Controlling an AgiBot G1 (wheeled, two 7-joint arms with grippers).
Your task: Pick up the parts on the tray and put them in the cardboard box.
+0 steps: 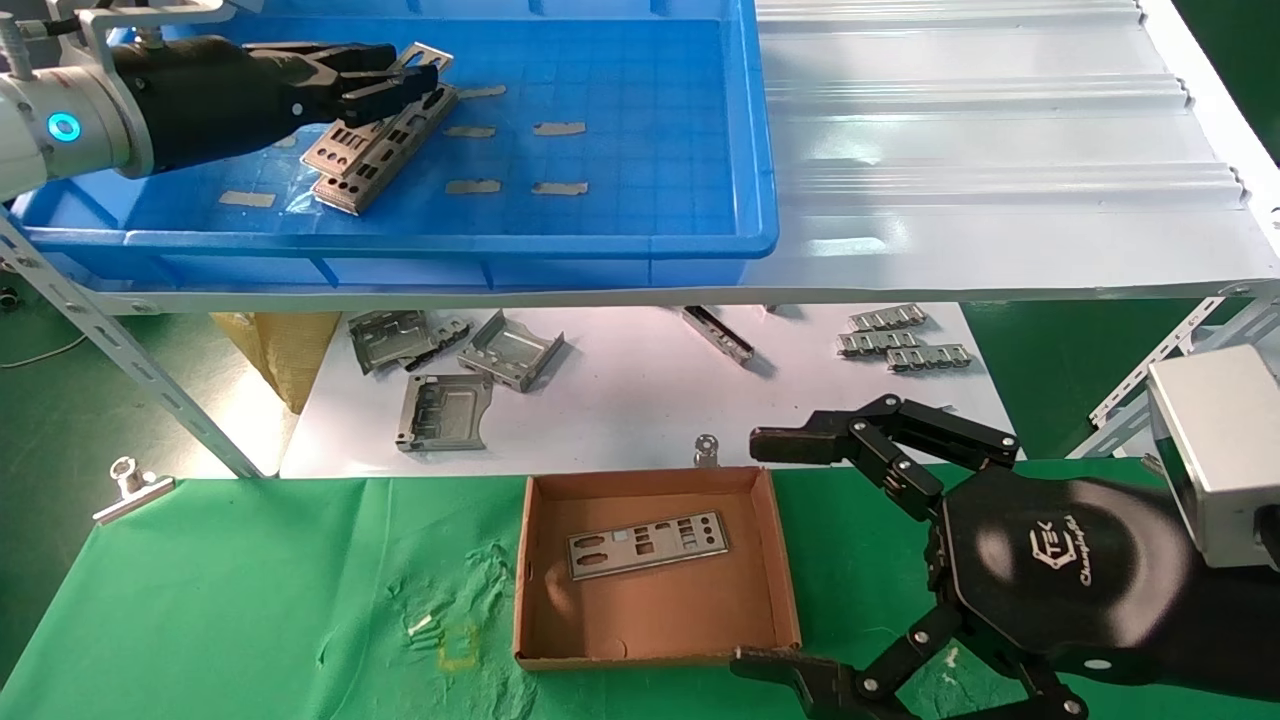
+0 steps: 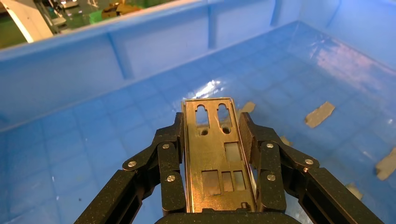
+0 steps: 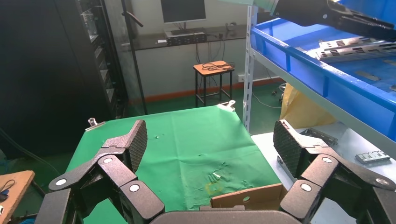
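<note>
A bright blue tray (image 1: 600, 215) covers the left part of the upper shelf, where the robot's left gripper (image 1: 400, 80) reaches in and clamps one silver plate (image 2: 217, 158) by its long edges, fingers (image 2: 170, 158) pressed to either side. The held plate appears raised at a tilt above the remaining parts (image 1: 375, 155), two or so stacked on the tray floor among tan tape strips (image 1: 558, 128).

Below, on the green cloth (image 1: 250, 600), the brown cardboard box (image 1: 780, 560) already holds one plate (image 1: 648, 545) lying flat. The right gripper (image 1: 790, 560) hovers just beside the box's right wall, jaws spread wide and empty. On the white surface behind the box lie grey metal brackets (image 1: 445, 410) and small ribbed connector strips (image 1: 905, 345), which are not part of the job.

The risk from here looks to be the grip itself: a thin plate pinched edge-on could twist or slip free on the way down to the box, or clip the tray's raised rim as it is carried out.
</note>
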